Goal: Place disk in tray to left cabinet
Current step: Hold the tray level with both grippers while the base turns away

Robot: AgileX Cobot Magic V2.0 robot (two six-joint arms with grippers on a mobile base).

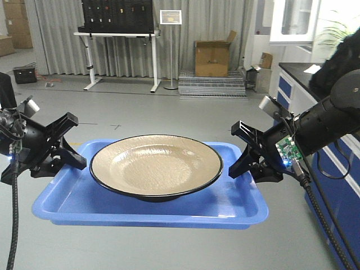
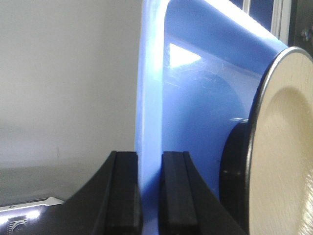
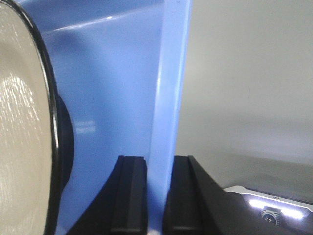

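The tan disk [image 1: 156,165] with a thin black rim rests in the middle of the blue tray [image 1: 152,211]. The tray hangs level in the air above the floor, held at both short ends. My left gripper [image 1: 70,151] is shut on the tray's left rim; in the left wrist view the rim [image 2: 149,122] runs between the black fingers [image 2: 124,196], with the disk [image 2: 281,147] at the right. My right gripper [image 1: 243,151] is shut on the right rim [image 3: 168,98], the disk [image 3: 22,147] at the left. The left cabinet is out of view.
A dark counter with blue drawers [image 1: 298,90] stands close at the right. A white desk [image 1: 121,53] with a black rack, a sign stand [image 1: 170,50] and a cardboard box [image 1: 212,56] stand at the back. Grey floor [image 1: 169,107] lies between.
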